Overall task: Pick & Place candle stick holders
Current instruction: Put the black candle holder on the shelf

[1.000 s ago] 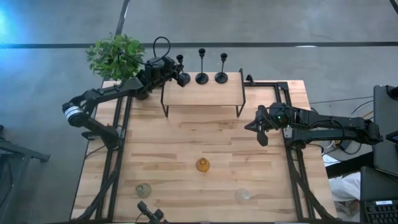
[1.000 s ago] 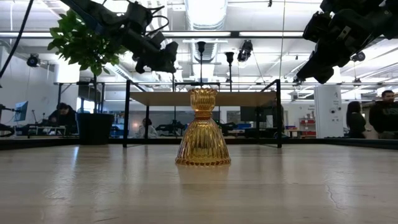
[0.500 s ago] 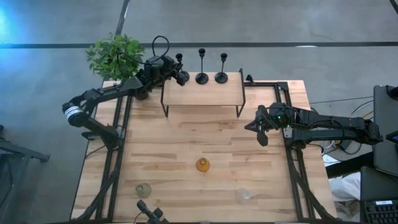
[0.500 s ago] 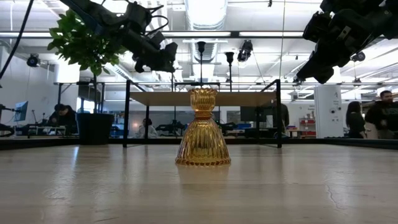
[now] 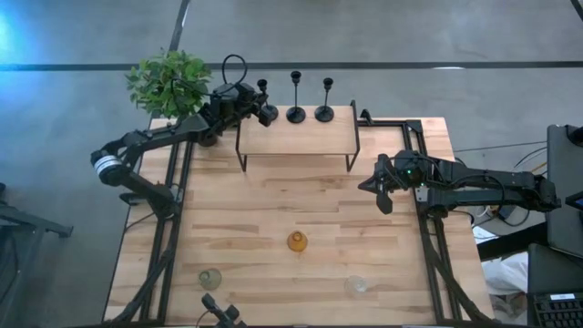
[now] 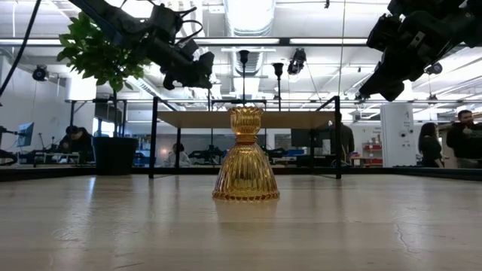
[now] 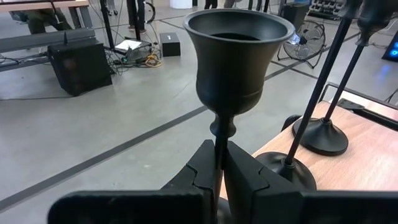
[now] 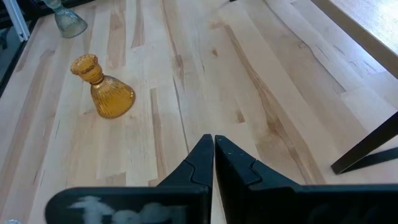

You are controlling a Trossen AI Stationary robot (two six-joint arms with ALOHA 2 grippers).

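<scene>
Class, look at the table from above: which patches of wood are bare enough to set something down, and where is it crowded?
Bare: the wide middle between the shelf and the amber vase, and the shelf's front part. Crowded: the shelf's back edge, where two candlesticks stand and the left claw is shut on a third. The near edge holds a greenish vase and a clear vase.

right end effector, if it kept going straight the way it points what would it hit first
Probably the bare table top. The shut right end effector angles down toward open wood, with the amber glass vase off to one side of that line.
</scene>
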